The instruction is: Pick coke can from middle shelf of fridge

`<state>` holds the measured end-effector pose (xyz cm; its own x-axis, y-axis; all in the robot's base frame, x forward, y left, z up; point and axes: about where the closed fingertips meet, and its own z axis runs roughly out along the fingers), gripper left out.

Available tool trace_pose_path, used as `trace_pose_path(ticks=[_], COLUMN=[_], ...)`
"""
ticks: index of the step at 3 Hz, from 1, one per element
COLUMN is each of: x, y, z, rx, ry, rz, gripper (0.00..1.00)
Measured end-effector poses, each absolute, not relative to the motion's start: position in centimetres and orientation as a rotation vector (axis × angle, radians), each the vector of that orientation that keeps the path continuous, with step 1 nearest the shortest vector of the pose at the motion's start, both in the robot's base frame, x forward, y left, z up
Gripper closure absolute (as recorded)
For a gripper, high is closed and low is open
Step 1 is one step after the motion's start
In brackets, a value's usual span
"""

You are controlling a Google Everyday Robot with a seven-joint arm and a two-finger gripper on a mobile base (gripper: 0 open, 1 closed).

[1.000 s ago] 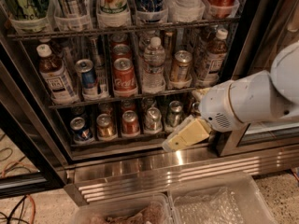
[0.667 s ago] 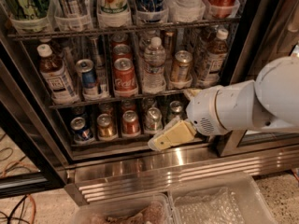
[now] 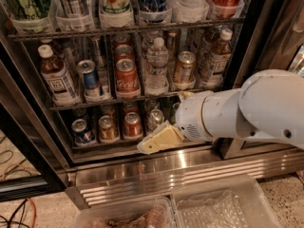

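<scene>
The coke can [image 3: 127,77] is red with white script and a silver top. It stands upright at the front of the middle shelf [image 3: 102,102], a dark wire rack in the fridge [image 3: 161,164]. More red cans stand in a row behind it. My gripper [image 3: 154,142], cream-coloured on a white arm, is below the coke can and a little to its right. It is in front of the lower rack, near the steel sill, and holds nothing that I can see.
On the middle shelf a blue can [image 3: 89,76] stands left of the coke can. A water bottle [image 3: 156,65] and a gold-tan can [image 3: 184,66] stand to its right, with tea bottles [image 3: 55,75] at both ends. Short cans [image 3: 107,128] fill the lower rack. Clear bins [image 3: 223,205] sit below.
My arm and gripper have moved left along the front of the lower rack and slightly down. The cans and bottles have not moved.
</scene>
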<state>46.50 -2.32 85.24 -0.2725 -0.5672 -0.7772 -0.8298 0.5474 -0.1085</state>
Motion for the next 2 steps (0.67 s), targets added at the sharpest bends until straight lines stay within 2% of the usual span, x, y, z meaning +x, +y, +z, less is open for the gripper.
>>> trace_pose_path(ticks=[1,2], x=[47.1,47.8], y=[-2.4,0.0], z=[85.3,83.6], rx=[-1.074,-0.988], ry=[1.947,1.925], rz=[0.401,0.437], gripper=[0.00,0.00])
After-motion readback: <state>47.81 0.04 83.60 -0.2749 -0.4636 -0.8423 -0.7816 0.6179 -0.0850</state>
